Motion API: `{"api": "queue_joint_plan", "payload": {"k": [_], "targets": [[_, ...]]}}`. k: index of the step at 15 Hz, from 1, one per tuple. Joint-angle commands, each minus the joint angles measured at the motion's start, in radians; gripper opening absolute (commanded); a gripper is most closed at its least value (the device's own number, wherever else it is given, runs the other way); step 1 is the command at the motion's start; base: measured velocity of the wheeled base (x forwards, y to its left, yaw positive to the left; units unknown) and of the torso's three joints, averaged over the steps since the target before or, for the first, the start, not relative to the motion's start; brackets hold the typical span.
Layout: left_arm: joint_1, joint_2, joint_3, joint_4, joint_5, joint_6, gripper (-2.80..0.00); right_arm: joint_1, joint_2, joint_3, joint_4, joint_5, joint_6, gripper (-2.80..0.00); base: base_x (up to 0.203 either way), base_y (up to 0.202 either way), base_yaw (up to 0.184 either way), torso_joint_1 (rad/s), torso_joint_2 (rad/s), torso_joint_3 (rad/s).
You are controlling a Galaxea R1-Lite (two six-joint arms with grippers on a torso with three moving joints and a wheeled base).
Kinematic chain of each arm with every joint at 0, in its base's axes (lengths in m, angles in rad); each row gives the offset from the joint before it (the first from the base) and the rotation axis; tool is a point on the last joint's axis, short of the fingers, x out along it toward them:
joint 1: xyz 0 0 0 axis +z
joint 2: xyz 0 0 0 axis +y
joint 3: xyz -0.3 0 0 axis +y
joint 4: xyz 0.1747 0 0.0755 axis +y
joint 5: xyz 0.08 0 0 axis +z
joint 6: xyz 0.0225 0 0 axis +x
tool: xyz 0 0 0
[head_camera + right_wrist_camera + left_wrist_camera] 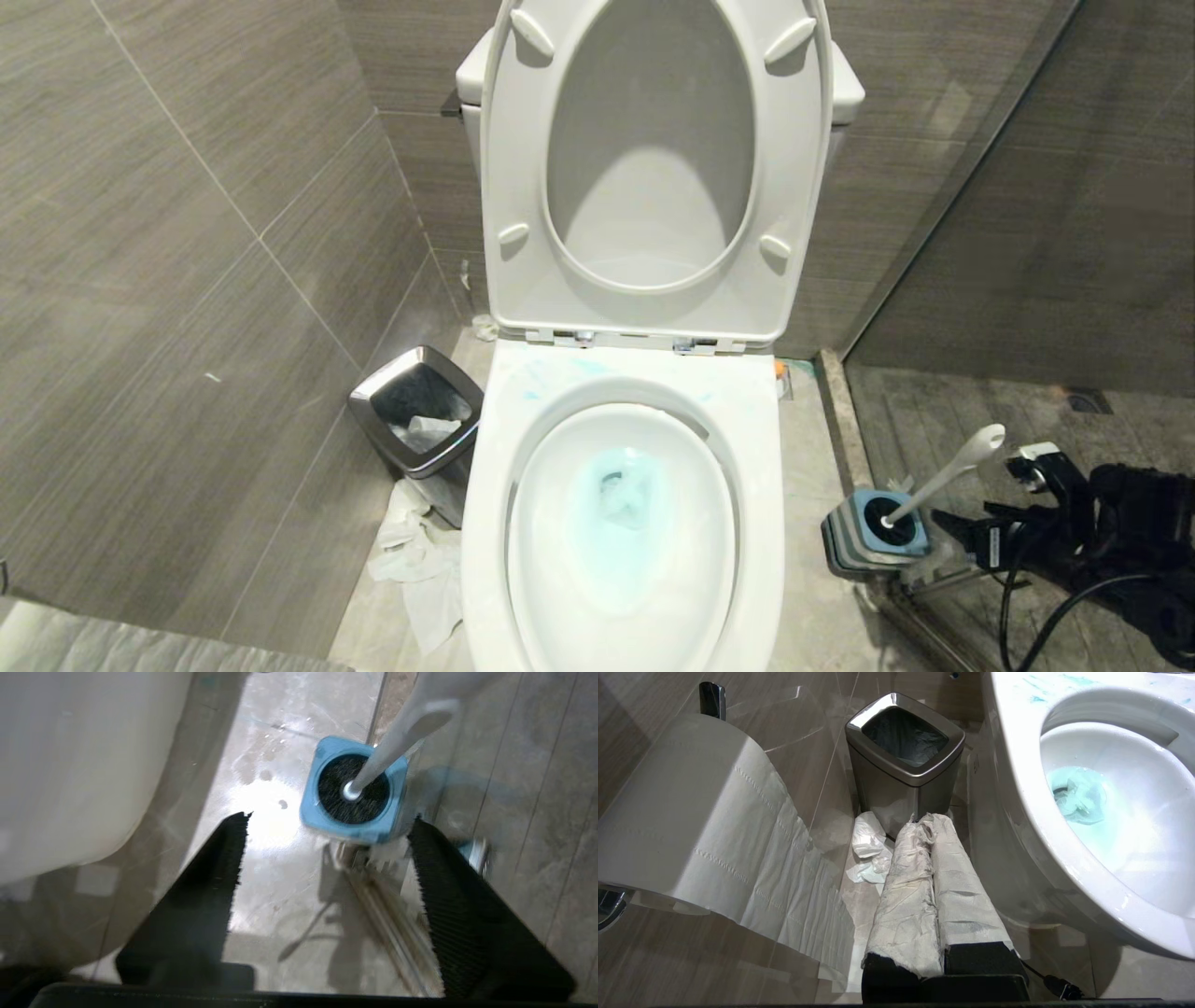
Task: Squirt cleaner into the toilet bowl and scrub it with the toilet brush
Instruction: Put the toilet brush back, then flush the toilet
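Toilet brush point(943, 476) stands in its square blue-and-grey striped holder point(873, 534) on the floor right of the toilet bowl point(621, 523), bristles hidden inside.

Its slim white handle leans up toward the shower glass, flattened end topmost. The right gripper point(327, 858) hangs spread wide beside the holder, grasping nothing, blurred. The left gripper point(931, 858), paper-wrapped, is pressed closed near the steel bin point(903, 760). Turquoise cleaner point(621, 504) tints the glossy bowl's water.
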Motion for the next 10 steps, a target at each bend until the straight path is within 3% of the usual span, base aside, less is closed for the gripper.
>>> {"api": "queue_joint_plan", "payload": {"k": [1,5,6,7,10], "targets": [[0.0,0.0,0.008,-0.001,0.0,-0.001,-2.8,0.002,-0.118,0.075,-0.006,0.006,-0.003,0.0,0.0,0.0,0.0,0.0,0.0,0.0],[0.0,0.0,0.008,-0.001,0.0,-0.001,-2.8,0.004,-0.41,0.258,0.015,0.061,0.019,0.0,0.0,0.0,0.0,0.0,0.0,0.0],[0.0,0.0,0.008,-0.001,0.0,-0.001,-2.8,0.005,-0.503,0.3,0.021,0.071,0.028,-0.47,0.0,0.0,0.0,0.0,0.0,0.0],[0.0,0.0,0.008,-0.001,0.0,-0.001,-2.8,0.006,-0.592,0.327,0.038,0.075,0.036,-2.8,0.0,0.0,0.0,0.0,0.0,0.0],[0.0,0.0,0.008,-0.001,0.0,-0.001,-2.8,0.009,-0.805,0.362,0.068,0.062,0.066,-2.8,0.0,0.0,0.0,0.0,0.0,0.0]]}}
